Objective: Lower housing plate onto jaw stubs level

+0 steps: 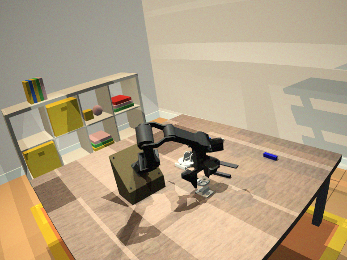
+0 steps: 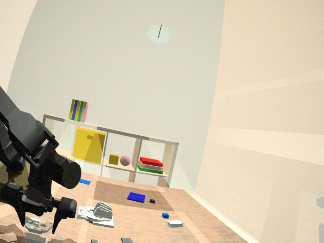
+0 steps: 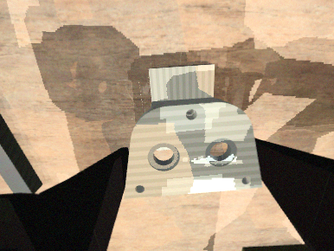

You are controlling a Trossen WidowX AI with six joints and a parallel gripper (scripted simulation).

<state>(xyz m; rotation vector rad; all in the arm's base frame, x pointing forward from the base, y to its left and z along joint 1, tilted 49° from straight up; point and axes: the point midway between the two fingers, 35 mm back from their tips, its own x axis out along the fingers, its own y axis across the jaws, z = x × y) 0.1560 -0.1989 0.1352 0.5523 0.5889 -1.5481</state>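
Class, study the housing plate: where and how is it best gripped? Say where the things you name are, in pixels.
Probably by its two short side edges, the hand [image 1: 202,180] [image 2: 38,230] [image 3: 187,149] coming from above. The housing plate [image 1: 202,182] [image 2: 38,225] [image 3: 190,144] is thin, flat and roughly level, and side gripping leaves both ringed holes [image 3: 163,157] uncovered.

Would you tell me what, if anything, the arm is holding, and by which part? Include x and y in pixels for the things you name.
The claw [image 1: 202,182] [image 2: 38,229] [image 3: 187,149] holds the housing plate [image 1: 202,183] [image 2: 38,226] [image 3: 195,134] by its two opposite side edges.
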